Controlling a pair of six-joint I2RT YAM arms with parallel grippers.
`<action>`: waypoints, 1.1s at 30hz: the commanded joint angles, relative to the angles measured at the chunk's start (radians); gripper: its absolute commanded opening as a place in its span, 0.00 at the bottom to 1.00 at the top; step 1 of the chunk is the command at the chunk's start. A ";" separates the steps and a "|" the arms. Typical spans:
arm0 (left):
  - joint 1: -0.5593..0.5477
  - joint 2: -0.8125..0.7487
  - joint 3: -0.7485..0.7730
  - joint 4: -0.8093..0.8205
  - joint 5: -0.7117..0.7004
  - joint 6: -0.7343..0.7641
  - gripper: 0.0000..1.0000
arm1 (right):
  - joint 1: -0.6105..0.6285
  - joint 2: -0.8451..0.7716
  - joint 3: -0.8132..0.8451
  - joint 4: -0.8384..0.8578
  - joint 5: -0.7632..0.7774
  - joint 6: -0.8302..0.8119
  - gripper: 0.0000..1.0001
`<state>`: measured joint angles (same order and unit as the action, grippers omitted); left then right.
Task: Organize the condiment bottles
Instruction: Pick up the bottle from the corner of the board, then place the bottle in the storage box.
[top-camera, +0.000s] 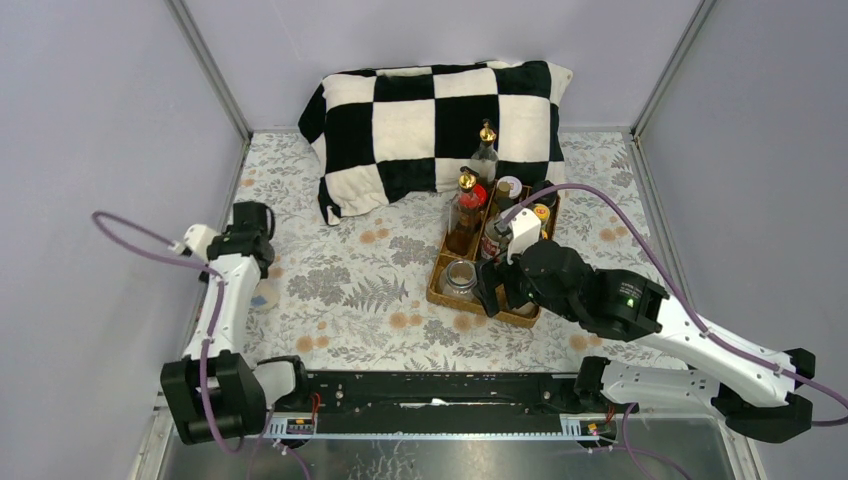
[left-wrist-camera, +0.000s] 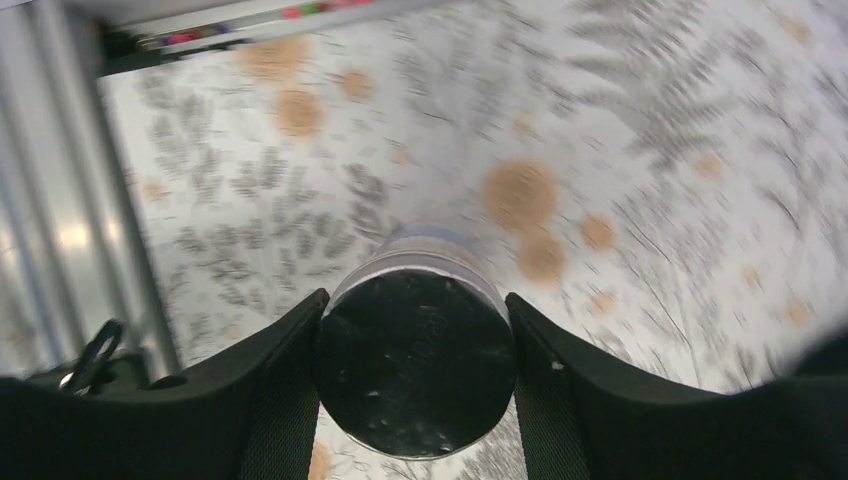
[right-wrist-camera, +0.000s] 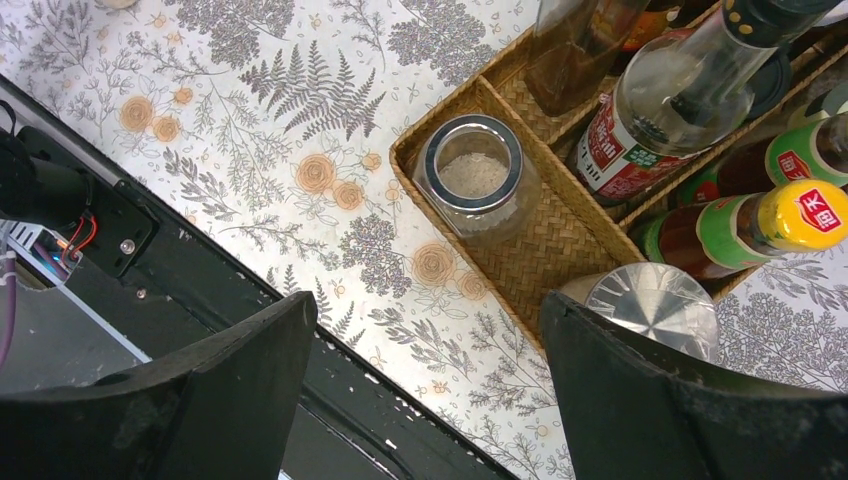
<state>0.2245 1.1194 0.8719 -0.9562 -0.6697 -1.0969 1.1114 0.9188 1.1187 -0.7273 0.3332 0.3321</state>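
Observation:
My left gripper (left-wrist-camera: 415, 300) is shut on a black-lidded jar (left-wrist-camera: 415, 370), one finger against each side of the lid, over the flowered tablecloth at the table's left (top-camera: 258, 262). My right gripper (right-wrist-camera: 428, 310) is open and empty above the near edge of the wicker tray (right-wrist-camera: 545, 255). In the tray stand a clear jar of white grains (right-wrist-camera: 478, 185), a clear red-labelled bottle (right-wrist-camera: 680, 100), a yellow-capped bottle (right-wrist-camera: 800, 215) and an amber bottle (right-wrist-camera: 575, 50). A silver-lidded jar (right-wrist-camera: 655, 305) is beside my right finger. Two gold-topped bottles (top-camera: 466, 205) rise from the tray's far part.
A black-and-white checked pillow (top-camera: 430, 120) lies at the back, just behind the tray (top-camera: 440, 285). Grey walls close in the left, right and back sides. A black rail (top-camera: 440, 385) runs along the near edge, and it also shows in the right wrist view (right-wrist-camera: 200, 270).

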 joint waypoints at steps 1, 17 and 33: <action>-0.147 0.063 0.050 0.233 0.090 0.154 0.00 | -0.002 -0.021 0.039 0.013 0.045 -0.016 0.89; -0.818 0.293 0.268 0.502 0.129 0.427 0.00 | -0.002 -0.084 0.148 -0.086 0.152 -0.006 0.89; -1.314 0.338 0.740 0.079 -0.136 0.427 0.00 | -0.002 -0.152 0.177 -0.153 0.178 0.030 0.87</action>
<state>-1.0264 1.4616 1.5429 -0.7898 -0.7475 -0.6880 1.1114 0.7673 1.2583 -0.8700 0.4789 0.3534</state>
